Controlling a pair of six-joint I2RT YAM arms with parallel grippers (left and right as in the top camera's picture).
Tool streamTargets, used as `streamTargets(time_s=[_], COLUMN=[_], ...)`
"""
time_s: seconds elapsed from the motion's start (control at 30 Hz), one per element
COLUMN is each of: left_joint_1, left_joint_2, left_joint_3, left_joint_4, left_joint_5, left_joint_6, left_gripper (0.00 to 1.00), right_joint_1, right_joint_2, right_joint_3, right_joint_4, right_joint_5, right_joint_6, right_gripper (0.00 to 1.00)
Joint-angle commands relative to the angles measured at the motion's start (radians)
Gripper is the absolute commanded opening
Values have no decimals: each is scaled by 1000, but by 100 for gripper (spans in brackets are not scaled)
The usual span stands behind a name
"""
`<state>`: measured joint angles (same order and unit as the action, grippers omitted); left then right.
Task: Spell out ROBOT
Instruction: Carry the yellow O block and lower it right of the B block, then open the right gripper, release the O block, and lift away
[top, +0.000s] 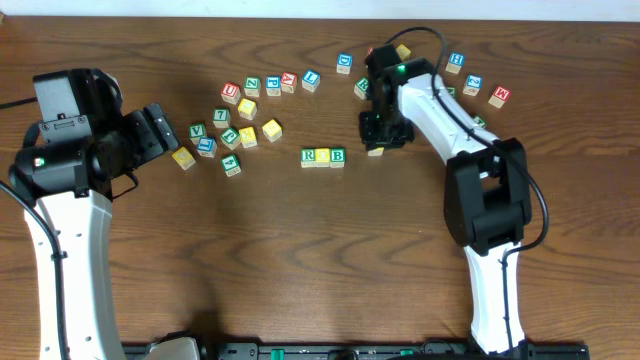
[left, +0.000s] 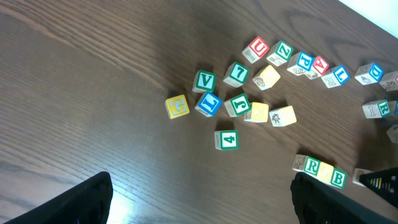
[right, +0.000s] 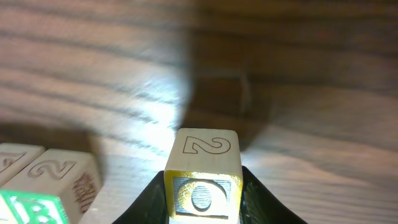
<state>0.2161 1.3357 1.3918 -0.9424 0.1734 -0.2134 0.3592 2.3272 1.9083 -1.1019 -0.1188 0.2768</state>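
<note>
**A:** What has the right claw (top: 377, 144) got?

**B:** It is letting go of one O cube (right: 203, 180). The cube has a 2 on a side face, and the face toward the wrist camera has an O in a yellow frame. A finger is at each side.

**A:** Where is that?

**B:** Mid-tabletop (top: 300, 260), near the right end of the row (top: 323, 156), with a gap before the B (top: 338, 156). I cannot tell whether it rests on the wood.

**A:** How many are in the row?

**B:** Three, touching: R (top: 308, 156), one yellow cube (top: 323, 155), then B.

**A:** And the left claw (left: 201, 180)?

**B:** Released. Its jaws stand wide with nothing between them, and it hangs at the left edge of a loose cluster (left: 238, 104).

**A:** Count the cluster.

**B:** Fourteen. Five make a line along the top, from U (left: 258, 48) to a blue L (left: 339, 74). Nine are scattered below, among them a yellow G (left: 177, 106) and a green 4 (left: 227, 139).

**A:** Farther right?

**B:** Three lie clear beyond the right arm (top: 440, 110): H (top: 456, 62), another blue one, and a red W (top: 499, 96). The arm partly hides the rest, so I give no count.
</note>
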Motion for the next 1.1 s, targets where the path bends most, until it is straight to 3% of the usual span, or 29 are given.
streamTargets(time_s=[0.0,1.07], left_joint_1=[3,3], left_joint_2=[10,10], left_joint_3=[6,6], left_joint_4=[-3,-3], left_joint_5=[-10,-10], left_joint_6=[-12,-12], left_gripper=[91,90], right_joint_1=[37,79], right_joint_2=[-33,-33], right_joint_3=[8,29], right_joint_4=[-6,-76], right_joint_5=[-8,-76], right_joint_6=[-9,22], right_gripper=[30,35])
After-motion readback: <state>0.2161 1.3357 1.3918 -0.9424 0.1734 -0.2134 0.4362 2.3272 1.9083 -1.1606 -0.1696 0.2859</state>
